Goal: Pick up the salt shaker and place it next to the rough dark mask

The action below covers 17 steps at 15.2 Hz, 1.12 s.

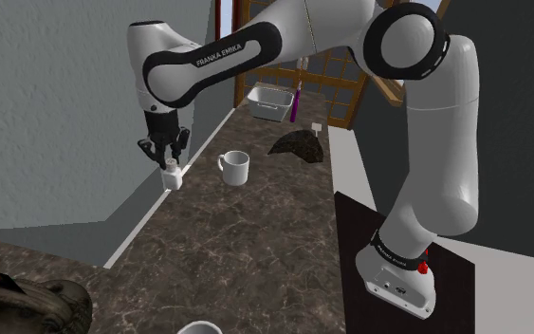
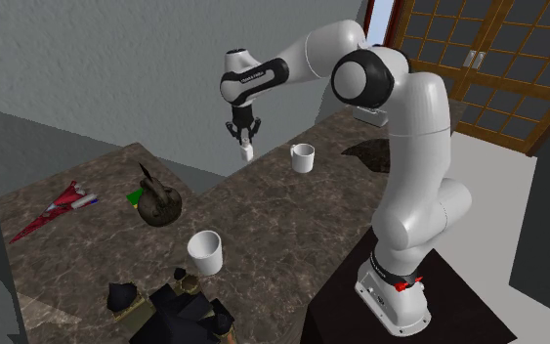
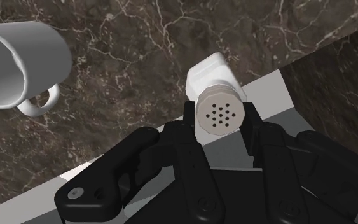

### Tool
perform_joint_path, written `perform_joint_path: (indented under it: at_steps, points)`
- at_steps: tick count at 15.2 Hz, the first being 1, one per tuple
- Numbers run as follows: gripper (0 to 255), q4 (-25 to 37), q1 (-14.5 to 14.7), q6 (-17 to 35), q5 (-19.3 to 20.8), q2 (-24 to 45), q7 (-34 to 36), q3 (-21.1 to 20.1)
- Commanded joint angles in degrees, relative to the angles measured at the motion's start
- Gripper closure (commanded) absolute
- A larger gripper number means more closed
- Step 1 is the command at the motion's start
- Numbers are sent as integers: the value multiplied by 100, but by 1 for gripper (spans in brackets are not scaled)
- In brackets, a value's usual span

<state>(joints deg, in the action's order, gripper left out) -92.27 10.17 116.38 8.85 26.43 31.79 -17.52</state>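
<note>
Shoulder view: black gripper (image 1: 166, 159) pointing down from the white arm (image 1: 255, 43), its fingers closed on the white salt shaker (image 1: 171, 177). The shaker hangs directly below the hand at the far edge of the dark marbled counter (image 1: 255, 237), by the white strip (image 1: 151, 223) at the foot of the grey wall. Whether its base touches the counter cannot be told. White mug (image 1: 234, 168) just beside the gripper, on the side toward the stand (image 1: 355, 237). Rough dark mask (image 1: 298, 144) beyond the mug, well apart from the gripper. Pale tray (image 1: 271, 102) farther off still, behind the mask. Second exterior view: shaker clasped under the gripper and seen against the wall above the counter's edge, with the mug near it and the mask past the mug. A second white cup (image 2: 205, 251), a dark pot-like object (image 2: 158, 200) and a red folded item (image 2: 58, 207) all lie well apart from the gripper, on the side away from the mask. Wrist view: shaker between the two fingers (image 3: 255, 127), both pressed to its sides, its perforated cap (image 3: 220, 114) facing the camera. Mug off to one side of the gripper, apart from the shaker, its mouth and handle showing.
</note>
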Motion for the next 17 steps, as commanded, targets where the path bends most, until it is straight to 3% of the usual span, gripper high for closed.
perform_joint_path:
  at_steps: [1, 17]
  points:
    - [255, 74, 1, -131, -21, -58, -8, -13]
    - [255, 925, 15, -1235, -135, -326, -93, -71]
